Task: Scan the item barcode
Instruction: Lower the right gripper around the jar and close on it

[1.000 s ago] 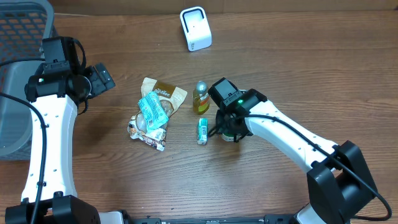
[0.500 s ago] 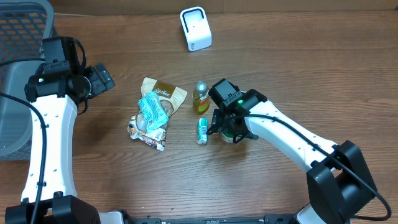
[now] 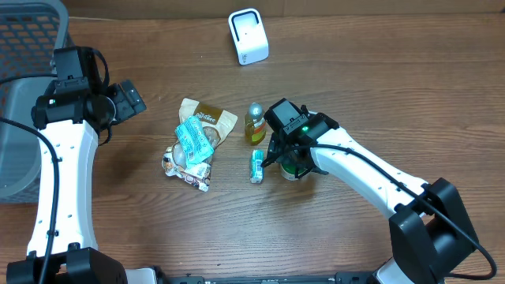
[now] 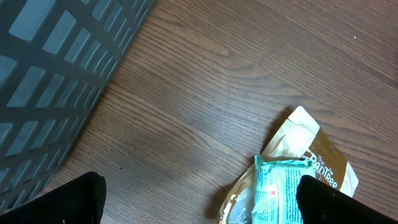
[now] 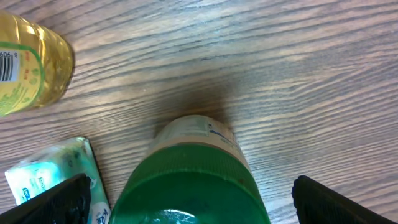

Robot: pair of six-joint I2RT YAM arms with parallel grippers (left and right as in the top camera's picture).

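Nearest the table's front edge, about mid-width, the right gripper (image 5: 193, 202) hangs straight over a green-capped jar (image 5: 194, 140) standing upright on the wood. It looks like a jar, though only its cap and a strip of pale label show. The pincer is spread wide: its black fingers (image 5: 56, 199) stand one at each side of the cap with a teal packet showing in the left gap and bare table in the right, so it has hold of nothing. Just beside the jar, toward the left edge and apart from it, lies a small teal packet (image 3: 256, 166). Further left sits a heap of snack packs (image 3: 189, 154) with a blue-green wrapper on top. A little farther back is a yellow bottle (image 3: 254, 124); the right wrist view shows a barcode on its label. The left gripper (image 4: 202, 200) hovers well apart, near the left edge, jaws fully spread and empty, beside a grey basket (image 3: 24, 118) at the far left corner. By the far edge stands the white scanner (image 3: 248, 36)
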